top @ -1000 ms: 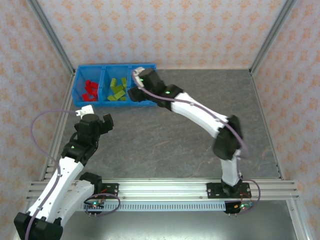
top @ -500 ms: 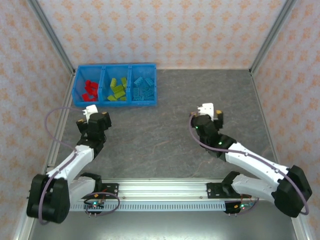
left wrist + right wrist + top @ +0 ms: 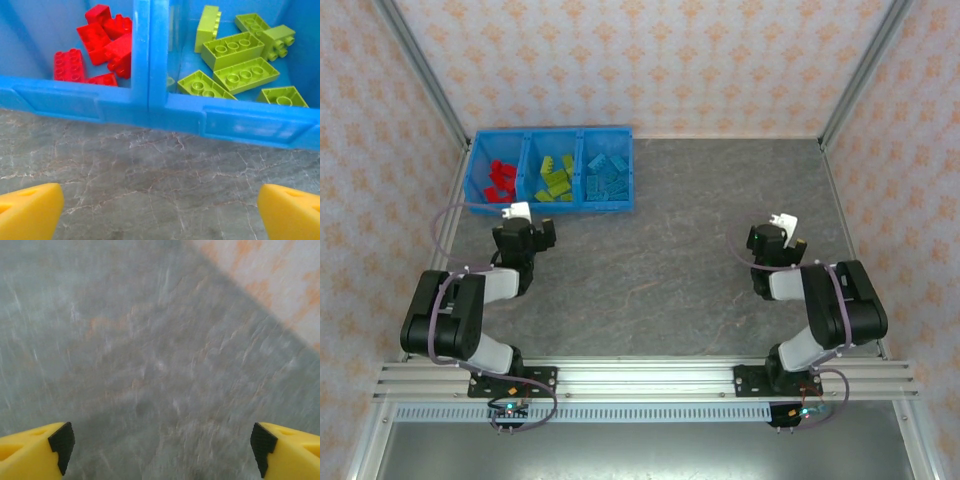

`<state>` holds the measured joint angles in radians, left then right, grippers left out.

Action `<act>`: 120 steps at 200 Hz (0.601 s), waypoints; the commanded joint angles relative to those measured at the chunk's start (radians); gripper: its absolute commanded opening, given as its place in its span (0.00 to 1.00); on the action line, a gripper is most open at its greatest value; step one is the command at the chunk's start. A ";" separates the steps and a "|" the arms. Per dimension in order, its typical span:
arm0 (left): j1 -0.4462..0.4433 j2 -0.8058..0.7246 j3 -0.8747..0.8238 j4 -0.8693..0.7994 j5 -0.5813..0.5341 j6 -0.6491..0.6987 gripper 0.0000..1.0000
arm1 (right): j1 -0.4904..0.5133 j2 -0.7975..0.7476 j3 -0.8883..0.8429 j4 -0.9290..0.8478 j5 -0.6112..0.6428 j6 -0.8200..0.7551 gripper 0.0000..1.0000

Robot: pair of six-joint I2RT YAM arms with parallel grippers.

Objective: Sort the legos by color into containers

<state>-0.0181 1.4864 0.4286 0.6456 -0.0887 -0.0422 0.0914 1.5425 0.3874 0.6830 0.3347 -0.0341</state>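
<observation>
Both retracted, left gripper point(image 3: 160, 212) and right gripper point(image 3: 160, 450) gaped empty; three compartments point(image 3: 141, 50) of legos point(image 3: 232, 50) lay just beyond the left.

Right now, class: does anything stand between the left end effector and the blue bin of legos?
Nothing visible does. Bare grey table lies between the open left end effector and the blue bin.

Both arms sit folded tight over their bases, elbows down, with the left gripper point(image 3: 525, 238) and right gripper point(image 3: 778, 243) held low and aimed away from the mounting rail, and the left fingertips point(image 3: 30, 210) and right fingertips point(image 3: 32, 447) spread wide apart.
</observation>
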 commanded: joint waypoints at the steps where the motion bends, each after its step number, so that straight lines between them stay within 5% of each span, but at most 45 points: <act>1: -0.002 0.018 -0.029 0.163 0.023 0.040 1.00 | -0.036 0.016 -0.013 0.249 -0.123 0.013 0.98; 12: -0.004 0.007 -0.014 0.106 0.021 0.038 1.00 | -0.036 -0.038 0.026 0.068 -0.124 0.034 0.99; 25: -0.008 0.004 -0.010 0.100 0.014 0.039 1.00 | -0.029 0.000 -0.004 0.199 -0.110 0.013 0.99; 37: -0.019 0.009 -0.008 0.114 -0.005 0.045 1.00 | -0.031 -0.033 0.020 0.097 -0.117 0.027 0.99; 120: -0.022 0.011 -0.002 0.097 0.012 0.056 1.00 | -0.033 -0.021 0.024 0.105 -0.126 0.020 0.99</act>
<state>-0.0376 1.4948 0.4122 0.7090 -0.0769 -0.0002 0.0589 1.5345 0.3908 0.7856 0.2161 -0.0269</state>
